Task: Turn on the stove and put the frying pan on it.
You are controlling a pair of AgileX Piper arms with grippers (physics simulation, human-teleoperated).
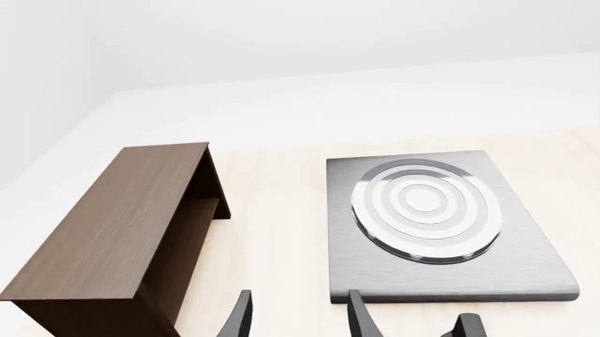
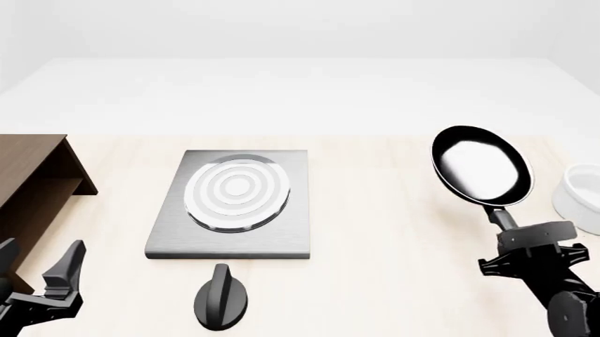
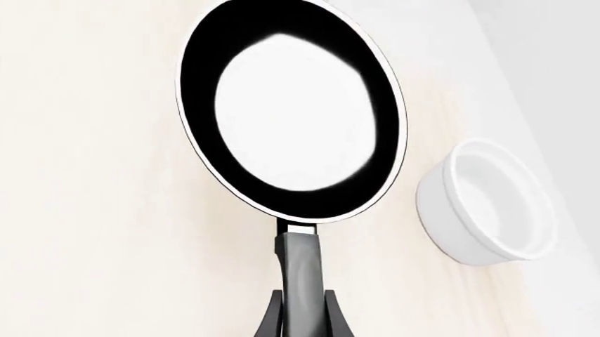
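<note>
Your biggest landmark is the dark wooden cabinet [image 2: 33, 186] at the far left of the table [image 2: 375, 232]; just right of it lies the stove [image 2: 281, 232], its ringed burner [image 2: 237, 191] bare, with the black knob [image 2: 221, 298] a little in front of its near edge. The frying pan [image 2: 480, 166] sits well to the right, apart from the stove and near the white bowl [image 2: 581, 193]. Your right gripper [image 3: 302, 309] has its fingers pressed against the long handle [image 3: 300, 263] near its end. Held that far out, the pan will likely feel front-heavy and want to droop or twist, and the glossy handle looks slippery, so grip firmly. Your left gripper [image 2: 39, 270] is spread wide and holds nothing, left of the knob.
</note>
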